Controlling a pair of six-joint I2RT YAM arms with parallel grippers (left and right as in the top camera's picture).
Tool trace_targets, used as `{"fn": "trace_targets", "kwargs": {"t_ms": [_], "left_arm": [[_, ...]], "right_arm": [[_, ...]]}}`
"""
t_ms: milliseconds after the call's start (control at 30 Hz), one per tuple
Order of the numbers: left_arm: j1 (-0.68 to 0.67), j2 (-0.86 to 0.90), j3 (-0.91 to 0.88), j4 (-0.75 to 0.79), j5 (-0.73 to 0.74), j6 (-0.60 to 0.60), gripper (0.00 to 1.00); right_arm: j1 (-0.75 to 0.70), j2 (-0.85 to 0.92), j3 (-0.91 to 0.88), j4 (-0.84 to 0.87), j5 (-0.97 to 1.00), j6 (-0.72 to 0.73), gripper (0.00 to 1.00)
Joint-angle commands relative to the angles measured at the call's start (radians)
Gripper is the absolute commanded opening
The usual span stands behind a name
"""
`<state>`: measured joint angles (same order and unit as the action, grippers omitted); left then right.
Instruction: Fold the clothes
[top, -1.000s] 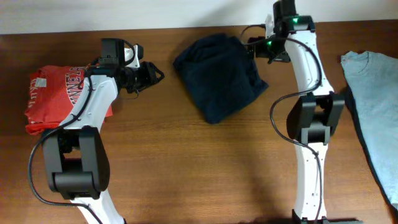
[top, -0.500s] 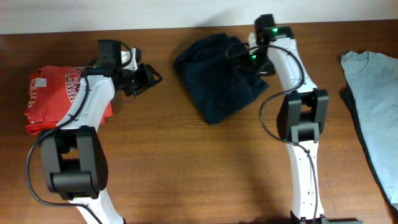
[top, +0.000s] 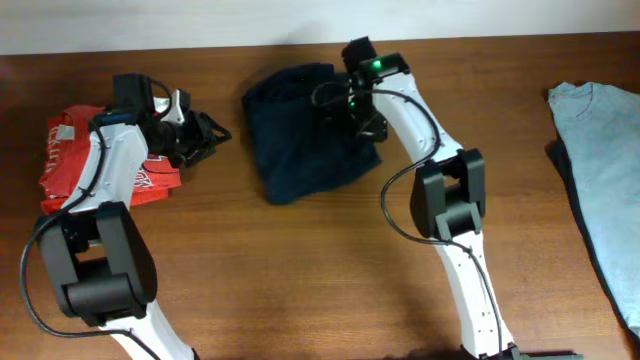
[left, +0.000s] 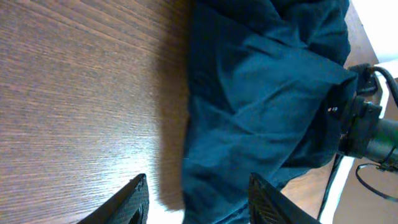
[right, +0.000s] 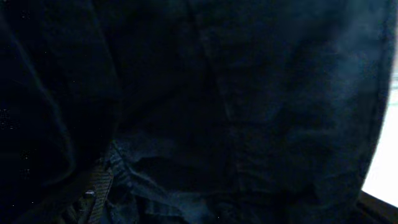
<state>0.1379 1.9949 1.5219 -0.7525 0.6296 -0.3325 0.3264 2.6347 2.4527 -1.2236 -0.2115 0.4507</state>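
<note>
Well, from overhead the dark navy garment (top: 300, 150) lies bunched on the wooden table (top: 300, 270), at 3 o'clock from my left gripper (top: 210, 135) and apart from it. My right gripper (top: 342, 100) is over its 1 o'clock corner. A red shirt (top: 70, 160) lies at 9 o'clock, a pale T-shirt (top: 600, 150) at 3 o'clock.

In my left wrist view the jaws stand apart with nothing between them, and the garment (left: 261, 99) fills the 1 o'clock side.

My right wrist view shows mostly dark cloth (right: 217, 93), so how these jaws stand I cannot tell.

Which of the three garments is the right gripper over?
The navy garment, mid-table, under the right gripper; red shirt lies far left, pale T-shirt far right.
</note>
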Motion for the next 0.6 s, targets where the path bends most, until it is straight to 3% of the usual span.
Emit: {"fn": "trace_targets", "kwargs": {"t_ms": [0, 67, 100, 400, 433, 533, 567], "left_arm": [[0.000, -0.030, -0.006, 0.008, 0.023, 0.049, 0.51], [0.000, -0.030, -0.006, 0.023, 0.042, 0.088, 0.51], [-0.002, -0.030, -0.011, 0.040, 0.060, 0.103, 0.56], [-0.024, -0.023, -0.117, 0.195, 0.112, 0.102, 0.60], [-0.025, -0.019, -0.144, 0.228, 0.112, 0.101, 0.60], [-0.024, -0.008, -0.183, 0.283, 0.112, 0.085, 0.57], [-0.024, -0.007, -0.198, 0.307, 0.112, 0.074, 0.55]], "right_arm": [[0.021, 0.014, 0.011, -0.006, -0.030, 0.021, 0.96], [-0.005, -0.002, 0.052, -0.024, -0.084, -0.057, 0.99], [-0.022, -0.014, 0.069, -0.034, -0.100, -0.082, 0.99], [-0.094, -0.024, 0.103, -0.082, -0.150, -0.166, 0.98], [-0.092, -0.024, 0.106, -0.082, -0.156, -0.196, 0.82], [-0.088, -0.024, 0.114, -0.082, -0.172, -0.239, 0.14], [-0.088, -0.024, 0.119, -0.083, -0.180, -0.242, 0.06]]}}
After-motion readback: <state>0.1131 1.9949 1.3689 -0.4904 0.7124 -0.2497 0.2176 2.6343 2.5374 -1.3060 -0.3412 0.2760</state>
